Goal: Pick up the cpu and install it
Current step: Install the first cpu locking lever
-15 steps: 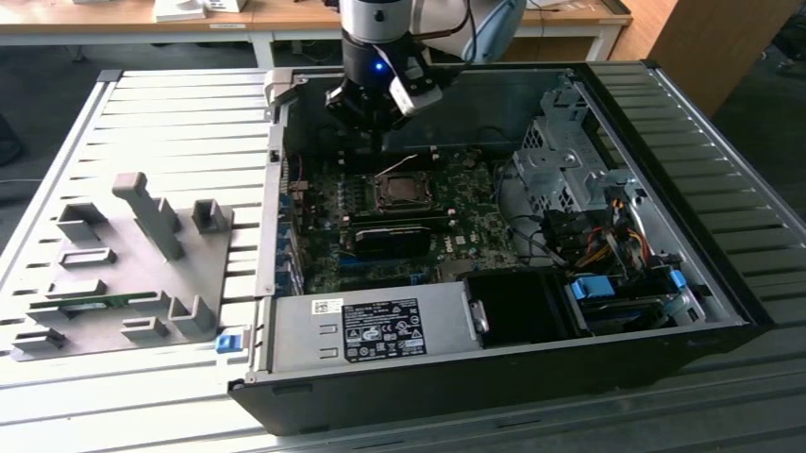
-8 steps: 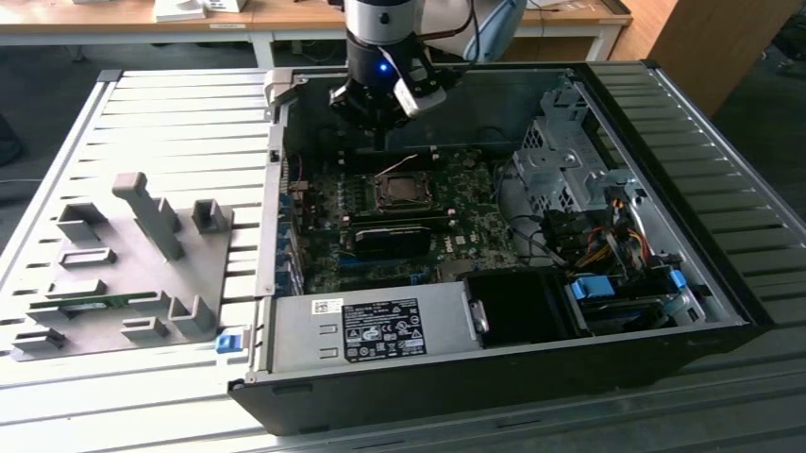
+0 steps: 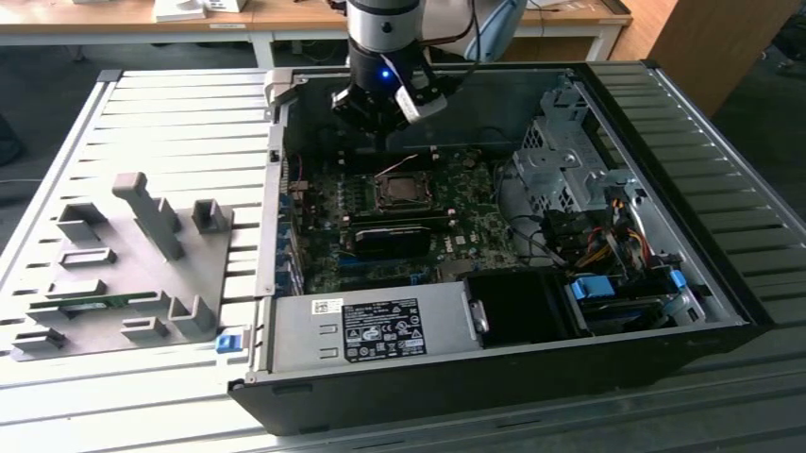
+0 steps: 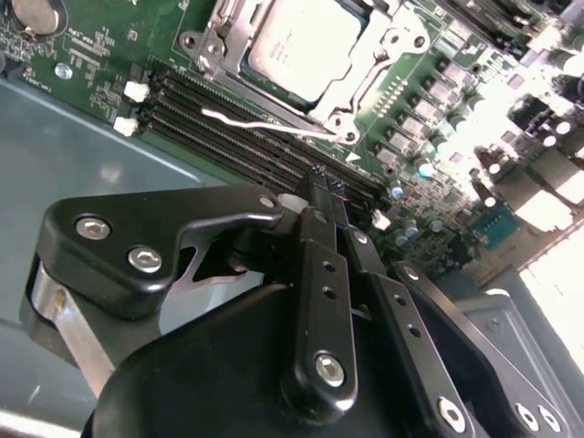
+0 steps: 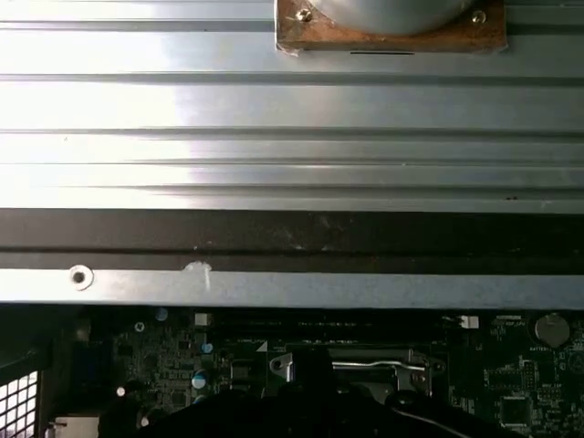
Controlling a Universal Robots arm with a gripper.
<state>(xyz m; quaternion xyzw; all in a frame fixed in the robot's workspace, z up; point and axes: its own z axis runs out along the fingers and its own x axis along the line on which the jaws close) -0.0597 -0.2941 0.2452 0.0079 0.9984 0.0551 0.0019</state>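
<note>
Silvery square cpu (image 4: pixel 301 46), flat in the motherboard socket (image 4: pixel 360 78), unclamped.

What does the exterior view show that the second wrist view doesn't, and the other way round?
Only the exterior view takes in the whole open computer case, the grey fixture blocks on the slatted table at that view's left, and the arm reaching down into the case.

Only the second wrist view gives a close look at the gripper, its fingers closed together with nothing between them, above the memory slots.

Both show the cpu sitting in its socket on the green motherboard.
</note>
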